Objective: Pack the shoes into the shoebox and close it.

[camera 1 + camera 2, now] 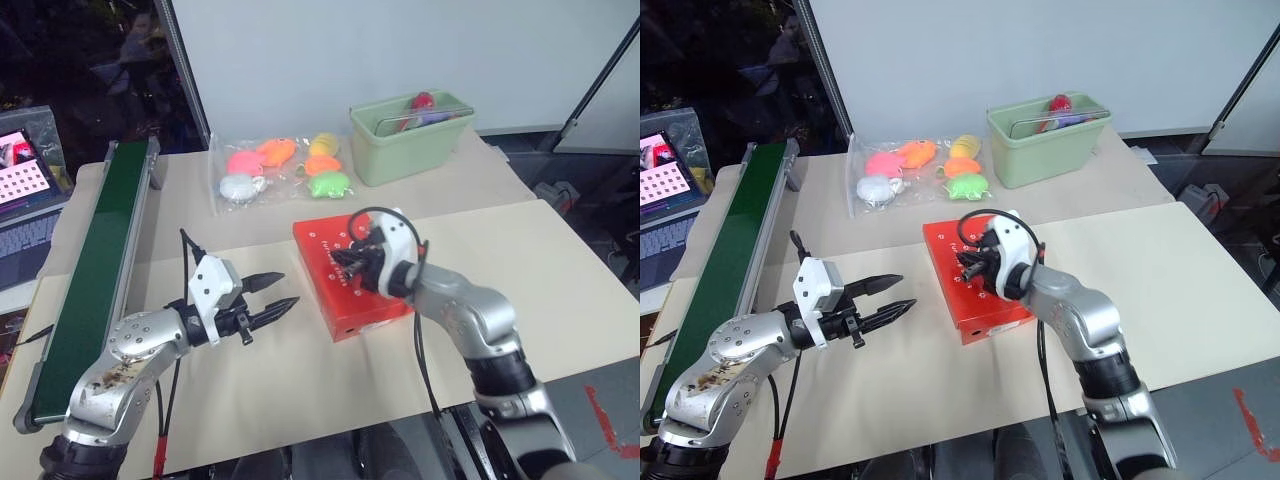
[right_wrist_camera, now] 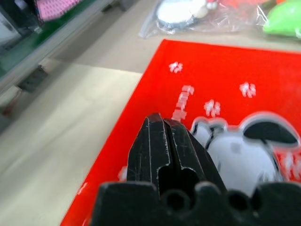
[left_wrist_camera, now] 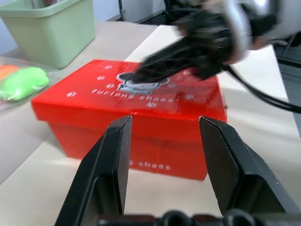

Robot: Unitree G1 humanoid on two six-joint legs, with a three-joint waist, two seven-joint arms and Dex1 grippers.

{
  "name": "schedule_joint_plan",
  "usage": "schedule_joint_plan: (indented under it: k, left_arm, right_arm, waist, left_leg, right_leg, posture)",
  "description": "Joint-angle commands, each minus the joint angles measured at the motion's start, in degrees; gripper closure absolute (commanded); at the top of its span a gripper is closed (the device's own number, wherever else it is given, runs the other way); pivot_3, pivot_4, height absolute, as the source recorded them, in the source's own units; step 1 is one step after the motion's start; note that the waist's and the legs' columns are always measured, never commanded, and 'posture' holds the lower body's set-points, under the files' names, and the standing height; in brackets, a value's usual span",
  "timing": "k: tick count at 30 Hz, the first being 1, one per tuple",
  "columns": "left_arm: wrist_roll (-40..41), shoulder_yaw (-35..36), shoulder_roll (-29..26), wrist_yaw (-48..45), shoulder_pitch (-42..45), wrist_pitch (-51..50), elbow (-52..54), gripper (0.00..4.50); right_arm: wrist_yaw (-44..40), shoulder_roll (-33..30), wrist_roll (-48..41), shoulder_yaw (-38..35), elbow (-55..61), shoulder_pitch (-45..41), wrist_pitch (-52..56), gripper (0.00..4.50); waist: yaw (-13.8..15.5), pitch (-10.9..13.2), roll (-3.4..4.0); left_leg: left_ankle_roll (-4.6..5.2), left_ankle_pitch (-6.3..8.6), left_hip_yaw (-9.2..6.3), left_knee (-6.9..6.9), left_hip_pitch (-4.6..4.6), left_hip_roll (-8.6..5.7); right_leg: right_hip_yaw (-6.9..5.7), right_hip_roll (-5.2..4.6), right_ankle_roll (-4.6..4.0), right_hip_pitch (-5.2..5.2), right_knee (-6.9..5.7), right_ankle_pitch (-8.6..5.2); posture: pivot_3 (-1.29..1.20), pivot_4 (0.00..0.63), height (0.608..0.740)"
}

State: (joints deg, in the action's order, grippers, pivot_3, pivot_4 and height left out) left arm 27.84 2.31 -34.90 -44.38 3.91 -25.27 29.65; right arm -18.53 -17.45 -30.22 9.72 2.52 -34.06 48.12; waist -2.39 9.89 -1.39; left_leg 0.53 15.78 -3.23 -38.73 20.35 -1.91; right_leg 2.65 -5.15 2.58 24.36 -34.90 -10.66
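Two grippers working: right gripper (image 1: 349, 262), fingers pressed together, is sitting over the box (image 1: 335, 300) lid, nearer arm. Left gripper (image 1: 283, 293) is hovering half-open, empty, beside the box's left long side near the table's (image 1: 560, 260) front edge.

Robotics lab or test room — paper-covered table (image 1: 560, 270), green conveyor belt (image 1: 95, 270) along one side, laptop (image 1: 25, 200) showing marker grid, red tape mark (image 1: 608, 418) on floor — staged bagged plastic toys (image 1: 280, 168).

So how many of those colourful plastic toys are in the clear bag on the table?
6 that I can make out, maybe more hidden: a pink toy, two orange toys, a yellow toy, a green toy and a white toy, all behind the red box.
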Motion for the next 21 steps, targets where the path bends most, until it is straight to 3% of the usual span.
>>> schedule_joint_plan:
  k: [1, 14, 19, 21]
  left_arm:
    - [0.1, 0.4, -0.2, 0.5, 0.4, 0.5, 1.9, 2.09]
    - [0.1, 0.6, 0.4, 3.4, 1.0, -0.7, 2.4, 2.09]
    - [0.2, 3.0, 3.8, 9.8, 3.4, -2.6, -0.8, 2.09]
    - [-1.8, 4.6, 6.0, 14.6, 5.0, -2.2, -3.5, 2.09]
  right_arm:
    - [-0.2, 0.8, 2.7, 0.2, -4.9, -1.0, 2.2, 4.43]
    - [-1.8, 1.7, 6.3, 0.5, -6.4, -0.3, 4.3, 4.43]
    - [-0.2, 3.3, 3.2, -7.5, -1.2, -1.0, 3.0, 4.43]
    - [1.0, 4.7, -2.3, -14.9, 3.2, -0.6, 3.9, 4.43]
  waist:
    - [0.2, 0.0, 0.0]
    - [0.0, 0.0, -0.03]
    - [0.2, 0.0, -0.04]
    - [0.2, 0.0, -0.04]
  left_leg:
    - [0.0, 0.0, -0.07, 0.01, 0.04, -0.02]
    - [0.01, 0.01, -0.08, -0.02, -0.1, -0.04]
    - [0.0, 0.01, -0.1, -0.03, -0.08, -0.04]
    - [0.0, 0.0, -0.12, -0.02, -0.04, -0.05]
  right_leg:
    - [-0.06, -0.02, -0.02, 0.01, 0.0, 0.01]
    - [-0.08, -0.05, 0.18, -0.14, -0.01, -0.11]
    - [-0.08, -0.06, 0.15, -0.13, -0.02, -0.08]
    - [-0.09, -0.06, 0.08, -0.08, -0.02, -0.04]
  posture:
    - [0.0, 0.15, 0.74]
    - [0.0, 0.15, 0.74]
    - [0.0, 0.15, 0.74]
    - [0.0, 0.15, 0.74]
